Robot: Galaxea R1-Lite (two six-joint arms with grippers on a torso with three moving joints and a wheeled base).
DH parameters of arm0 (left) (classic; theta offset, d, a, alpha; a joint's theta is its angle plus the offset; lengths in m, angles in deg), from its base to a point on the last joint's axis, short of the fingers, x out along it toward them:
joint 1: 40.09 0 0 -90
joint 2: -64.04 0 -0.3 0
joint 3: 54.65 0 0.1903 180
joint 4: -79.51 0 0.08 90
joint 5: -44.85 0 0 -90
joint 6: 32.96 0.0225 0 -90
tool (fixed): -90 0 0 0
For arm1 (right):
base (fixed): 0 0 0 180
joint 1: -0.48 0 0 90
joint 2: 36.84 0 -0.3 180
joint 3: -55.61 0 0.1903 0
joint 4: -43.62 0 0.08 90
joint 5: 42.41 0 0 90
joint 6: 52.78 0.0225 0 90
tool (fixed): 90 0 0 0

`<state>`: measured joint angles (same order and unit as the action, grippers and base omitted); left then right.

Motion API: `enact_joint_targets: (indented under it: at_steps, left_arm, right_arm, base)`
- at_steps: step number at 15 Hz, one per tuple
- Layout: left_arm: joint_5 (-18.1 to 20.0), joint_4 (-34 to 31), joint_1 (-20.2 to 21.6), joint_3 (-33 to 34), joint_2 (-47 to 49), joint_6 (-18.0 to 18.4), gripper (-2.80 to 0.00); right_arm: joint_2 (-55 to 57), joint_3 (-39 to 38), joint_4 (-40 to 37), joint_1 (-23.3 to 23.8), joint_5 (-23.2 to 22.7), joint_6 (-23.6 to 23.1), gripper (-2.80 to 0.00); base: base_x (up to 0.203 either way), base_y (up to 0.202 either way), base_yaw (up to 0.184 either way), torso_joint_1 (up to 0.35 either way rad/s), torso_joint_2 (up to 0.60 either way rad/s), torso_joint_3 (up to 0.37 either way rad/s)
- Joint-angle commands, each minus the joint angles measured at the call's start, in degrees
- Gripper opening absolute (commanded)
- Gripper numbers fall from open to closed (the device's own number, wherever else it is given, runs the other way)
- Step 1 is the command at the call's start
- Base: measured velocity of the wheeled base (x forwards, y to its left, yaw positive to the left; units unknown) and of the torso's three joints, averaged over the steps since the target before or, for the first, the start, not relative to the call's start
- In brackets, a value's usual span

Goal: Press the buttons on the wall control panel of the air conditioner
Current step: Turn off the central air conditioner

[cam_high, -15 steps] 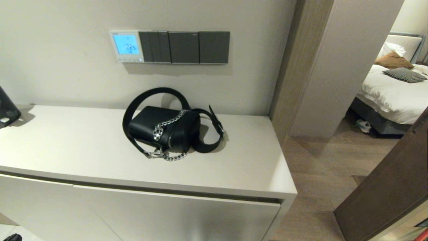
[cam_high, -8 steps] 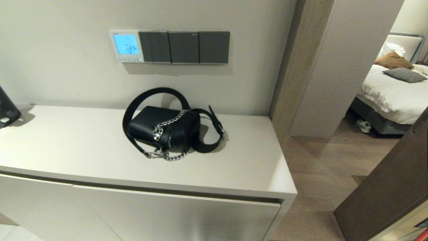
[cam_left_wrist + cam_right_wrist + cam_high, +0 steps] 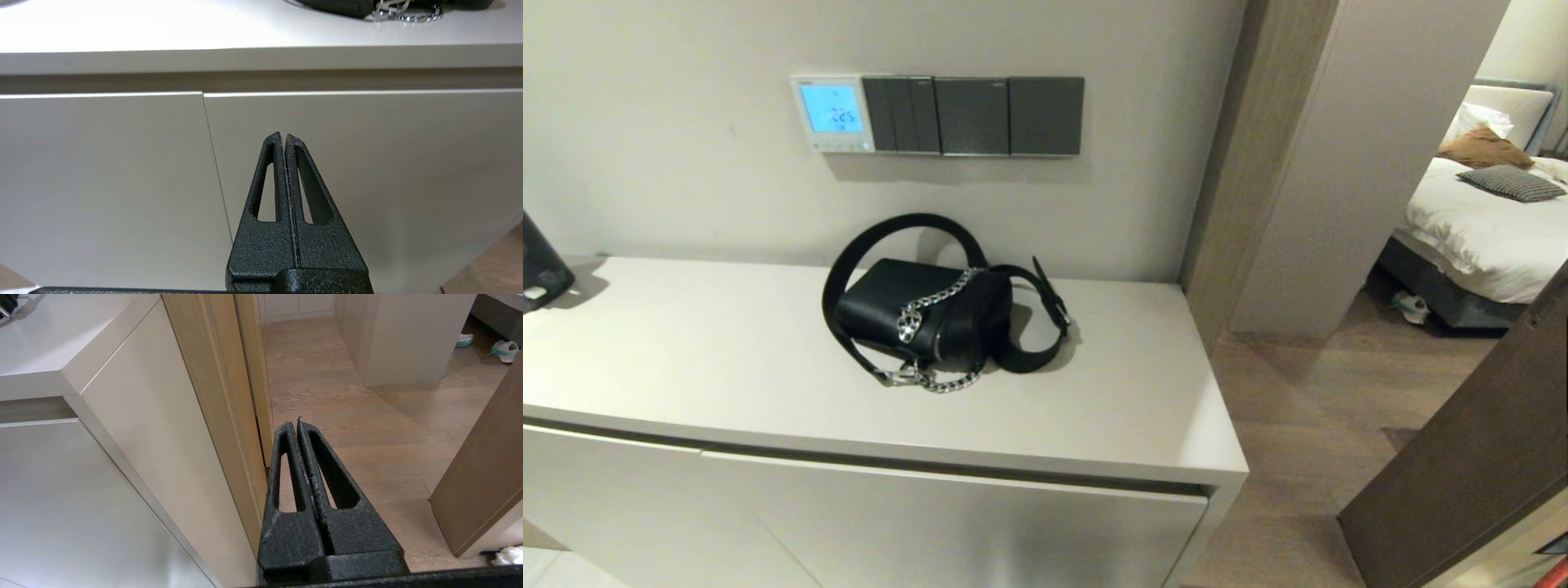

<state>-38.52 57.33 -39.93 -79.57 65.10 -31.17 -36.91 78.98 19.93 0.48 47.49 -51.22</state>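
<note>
Left claw [image 3: 284,135] gone from head view.

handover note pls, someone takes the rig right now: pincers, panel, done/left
Left pincer: shut, empty, low in front of the cabinet doors, below the top.
Right pincer: shut, empty, low beside the cabinet's end, over the wood floor.
Wall control panel: on the wall above the cabinet, left of the dark switch plates, screen lit blue. Buttons along its bottom edge.
Black bag lies on the cabinet below.
Done: cannot tell.
Left: raise a pincer to the buttons.
</note>
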Motion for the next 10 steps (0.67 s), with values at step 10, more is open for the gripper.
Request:
enact_joint_targets:
  at_steps: [10]
  left_arm:
    - [-4.63, 1.01, 0.02, 1.38, -0.88, 3.01, -2.80]
  right_arm:
    - [0.07, -0.09, -0.02, 0.09, 0.01, 0.02, -2.80]
  base:
    - [0.000, 0.000, 0.000, 0.000, 0.00, 0.000]
